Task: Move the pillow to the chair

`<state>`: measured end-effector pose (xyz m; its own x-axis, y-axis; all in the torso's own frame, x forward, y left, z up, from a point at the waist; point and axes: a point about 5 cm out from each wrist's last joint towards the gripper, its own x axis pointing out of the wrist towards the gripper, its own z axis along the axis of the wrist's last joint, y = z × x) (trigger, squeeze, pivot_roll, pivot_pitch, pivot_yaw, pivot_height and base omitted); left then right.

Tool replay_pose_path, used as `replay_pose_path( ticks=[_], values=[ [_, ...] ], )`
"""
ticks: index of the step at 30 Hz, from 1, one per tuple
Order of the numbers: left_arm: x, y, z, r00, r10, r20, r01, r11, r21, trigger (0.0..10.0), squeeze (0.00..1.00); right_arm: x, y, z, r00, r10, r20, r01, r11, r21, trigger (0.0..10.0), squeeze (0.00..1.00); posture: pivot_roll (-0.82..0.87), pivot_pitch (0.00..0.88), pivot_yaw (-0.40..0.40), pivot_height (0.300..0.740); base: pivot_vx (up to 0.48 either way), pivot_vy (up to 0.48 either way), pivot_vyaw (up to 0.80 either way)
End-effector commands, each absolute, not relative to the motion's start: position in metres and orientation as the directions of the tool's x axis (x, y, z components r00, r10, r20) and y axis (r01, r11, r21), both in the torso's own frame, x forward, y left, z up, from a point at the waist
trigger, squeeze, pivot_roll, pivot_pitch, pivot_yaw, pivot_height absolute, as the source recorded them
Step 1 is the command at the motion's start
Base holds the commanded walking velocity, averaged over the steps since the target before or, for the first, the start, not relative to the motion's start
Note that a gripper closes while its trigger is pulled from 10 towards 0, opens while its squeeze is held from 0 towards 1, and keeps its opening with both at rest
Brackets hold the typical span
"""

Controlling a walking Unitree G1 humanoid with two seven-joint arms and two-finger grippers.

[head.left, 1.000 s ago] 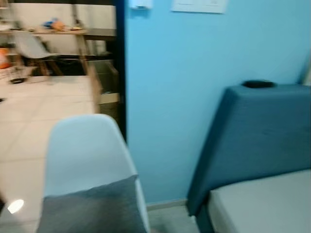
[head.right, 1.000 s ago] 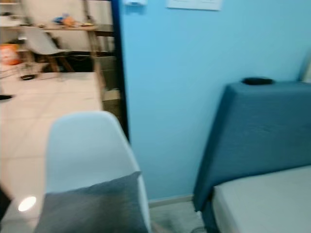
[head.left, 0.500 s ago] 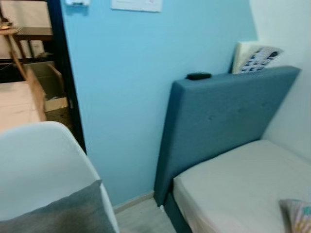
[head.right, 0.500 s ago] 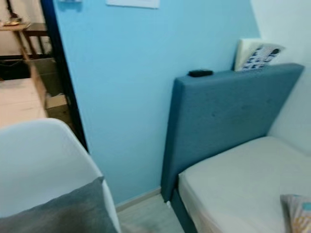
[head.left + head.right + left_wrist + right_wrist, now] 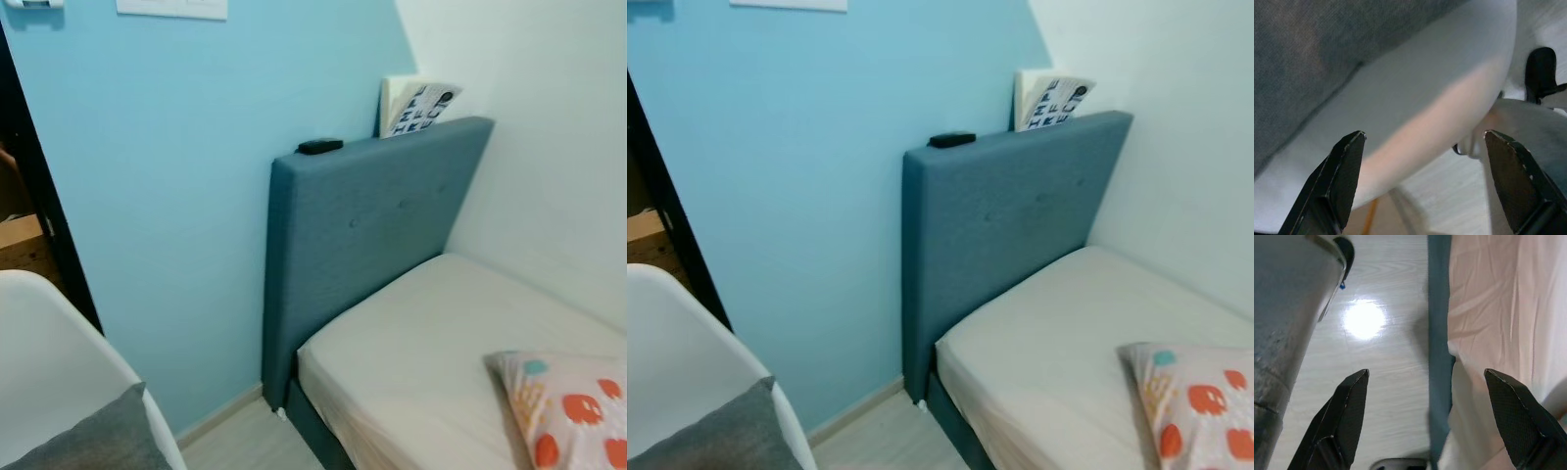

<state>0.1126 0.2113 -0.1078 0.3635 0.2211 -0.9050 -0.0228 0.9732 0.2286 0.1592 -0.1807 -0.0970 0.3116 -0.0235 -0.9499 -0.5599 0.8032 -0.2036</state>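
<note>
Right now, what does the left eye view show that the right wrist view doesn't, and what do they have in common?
The left eye view alone takes in the patterned pillow lying on the mattress, the blue headboard with a small black object on top, the blue wall, and the white chair carrying a grey cushion. The right wrist view alone has the right gripper, fingers spread wide and holding nothing, above a glare spot on the floor. Shared: the pale mattress, the blue bed frame and the light wood floor.
</note>
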Motion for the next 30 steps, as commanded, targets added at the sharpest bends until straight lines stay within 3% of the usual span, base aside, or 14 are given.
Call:
replay_pose_path(
  ticks=[1,6,12,13,20,26,30],
  values=[
    [0.104,0.207,-0.111,0.331,0.205,-0.921,-0.01,0.977,0.213,10.0,0.0,0.157,-0.184,-0.098,0.309,-0.032,-0.95,-0.542,0.815,-0.204,10.0,0.0,0.1,0.035,-0.09,0.74,0.0,0.0,-0.76],
    [0.101,0.198,-0.113,0.325,0.17,-0.93,0.048,0.979,0.196,10.0,0.0,0.163,-0.186,-0.095,0.354,-0.026,-0.935,-0.359,0.919,-0.162,10.0,0.0,0.06,0.033,-0.047,0.74,0.0,0.0,-0.75],
    [0.109,0.203,-0.111,0.343,0.158,-0.926,0.104,0.973,0.204,10.0,0.0,0.161,-0.186,-0.096,0.358,-0.032,-0.933,-0.361,0.917,-0.17,10.0,0.0,0.0,0.032,0.023,0.74,0.0,0.0,-0.75],
    [0.119,0.205,-0.107,0.364,0.142,-0.921,0.156,0.965,0.211,10.0,0.0,0.156,-0.188,-0.098,0.354,-0.051,-0.934,-0.329,0.928,-0.175,10.0,0.0,-0.05,0.04,0.065,0.74,0.0,0.0,-0.76],
    [0.142,0.203,-0.1,0.408,0.097,-0.908,0.245,0.946,0.211,10.0,0.0,0.153,-0.19,-0.098,0.37,-0.062,-0.927,-0.255,0.953,-0.166,10.0,0.0,-0.12,0.044,0.126,0.74,0.0,0.0,-0.75],
    [0.151,0.199,-0.097,0.417,0.067,-0.906,0.315,0.925,0.214,10.0,0.0,0.162,-0.184,-0.095,0.408,-0.043,-0.912,-0.168,0.978,-0.121,10.0,0.0,-0.16,0.037,0.144,0.74,0.0,0.0,0.0],
    [0.155,0.192,-0.097,0.423,0.05,-0.905,0.314,0.929,0.198,10.0,0.0,0.183,-0.202,-0.084,0.47,-0.084,-0.879,-0.134,0.977,-0.165,10.0,0.0,-0.17,0.015,0.136,0.74,0.0,0.0,0.0]
  ],
)
